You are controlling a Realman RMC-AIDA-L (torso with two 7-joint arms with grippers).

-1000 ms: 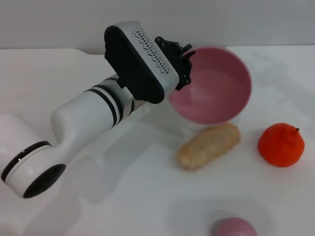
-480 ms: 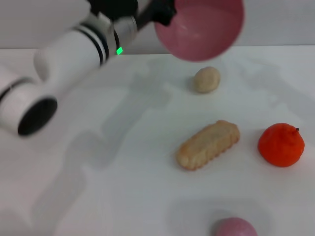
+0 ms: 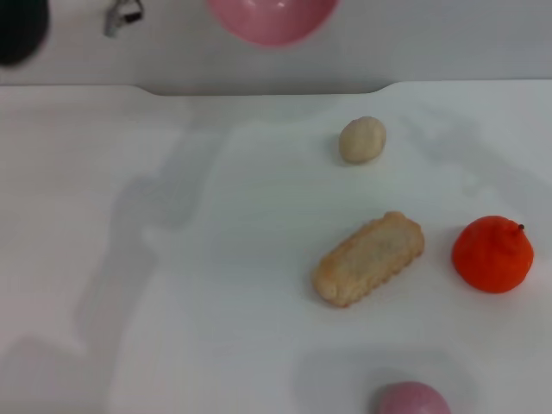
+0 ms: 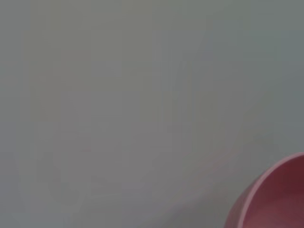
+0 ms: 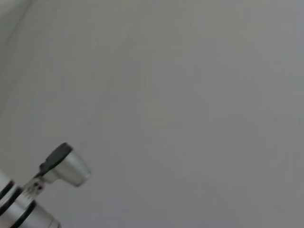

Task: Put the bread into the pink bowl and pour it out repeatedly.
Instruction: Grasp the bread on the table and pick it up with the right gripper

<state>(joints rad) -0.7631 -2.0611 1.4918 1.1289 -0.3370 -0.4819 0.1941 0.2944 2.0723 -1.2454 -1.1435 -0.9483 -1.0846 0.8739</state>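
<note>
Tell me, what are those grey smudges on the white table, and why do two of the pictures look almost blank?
Head view: the soft grey patches on the table are shadows, and the pink bowl is cut off by the picture's upper edge. Left wrist view: mostly plain grey surface, with only a slightly soft slice of the bowl at the corner. Right wrist view: plain grey too, with one metal fitting.

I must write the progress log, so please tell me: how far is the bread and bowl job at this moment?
Done: a pour looks finished, since the bread lies flat on the white table, beside the orange fruit. In hand: the pink bowl is raised high at the back, and no bread shows in its visible part; what holds it is out of view. Left: bring the bowl down and put the bread in again.
</note>
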